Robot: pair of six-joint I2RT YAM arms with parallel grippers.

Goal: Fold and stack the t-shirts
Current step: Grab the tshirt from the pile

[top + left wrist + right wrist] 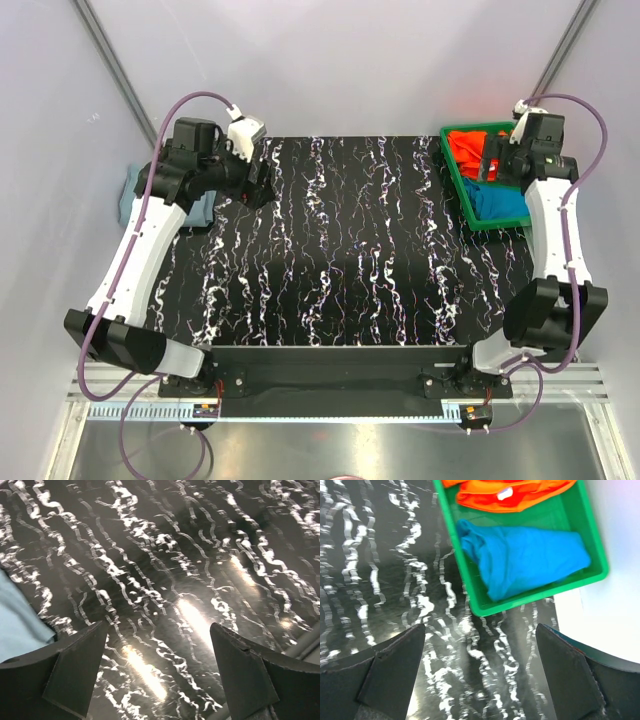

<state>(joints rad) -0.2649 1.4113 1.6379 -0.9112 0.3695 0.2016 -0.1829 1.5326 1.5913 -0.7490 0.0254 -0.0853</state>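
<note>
A pale grey-blue t-shirt (203, 210) lies folded at the table's left edge, partly under my left arm; in the left wrist view its corner (17, 622) shows at the left. My left gripper (258, 185) hovers open just right of it, over bare table, with nothing between its fingers (75, 670). A green tray (462, 195) at the back right holds a bright orange-red t-shirt (520, 495) with a small white tag and a crumpled teal-blue t-shirt (520, 560). My right gripper (488, 170) hangs open above the tray, and its fingers (565, 675) are empty.
The table top (340, 260) is black with white marbled streaks. White walls close in on the left, back and right. The tray's near corner (480, 611) sits close to the table's right edge (555, 610).
</note>
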